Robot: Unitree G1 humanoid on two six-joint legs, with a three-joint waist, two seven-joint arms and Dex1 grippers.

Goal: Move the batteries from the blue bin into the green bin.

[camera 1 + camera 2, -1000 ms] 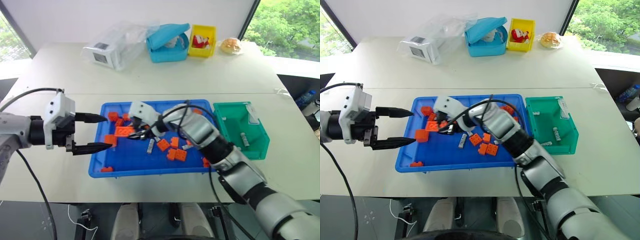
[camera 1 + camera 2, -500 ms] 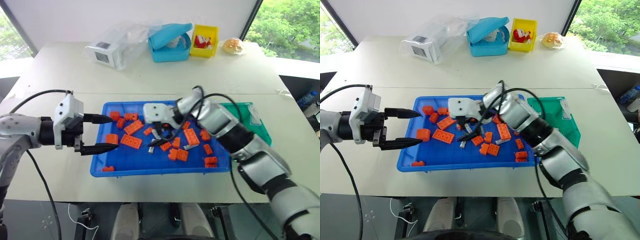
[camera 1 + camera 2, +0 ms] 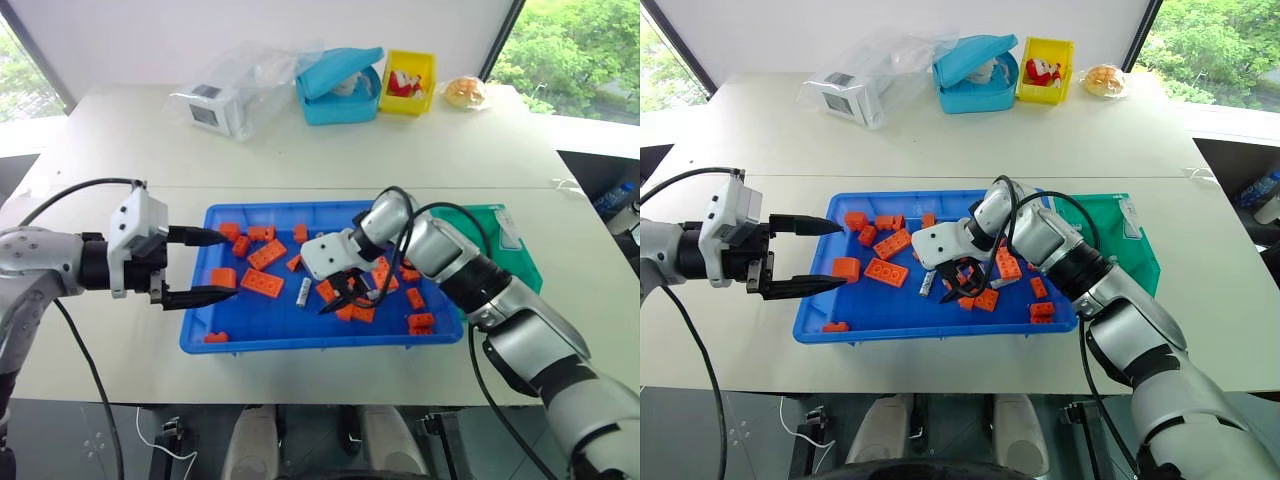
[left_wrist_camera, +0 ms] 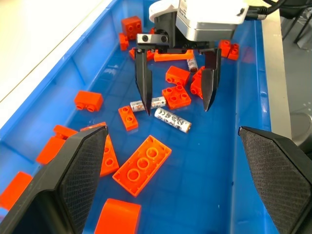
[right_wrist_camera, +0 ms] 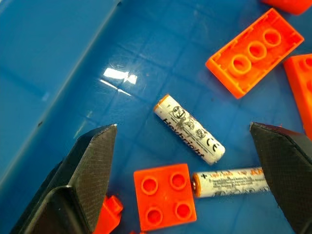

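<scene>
From the head views, the right gripper (image 3: pixel 338 297) hangs mid-frame over the big bright blue plastic tray (image 3: pixel 240 335), fingers spread and holding nothing. The left gripper (image 3: pixel 210 266), also spread and holding nothing, waits at the tray's left edge, farther off.

In the left wrist view, two small silver batteries (image 4: pixel 172 120) lie between those black fingers.

In the right wrist view, one battery lies slanted mid-frame. The small green plastic bin (image 3: pixel 520 255) is half hidden behind the right arm.

Right gripper (image 3: pixel 340 296) shifted rightward within bright blue plastic tray (image 3: pixel 250 338), now jaws spread over two silver-grey cylindrical batteries (image 5: pixel 189 128), orange studded toy bricks (image 3: pixel 262 283) scattered wider
</scene>
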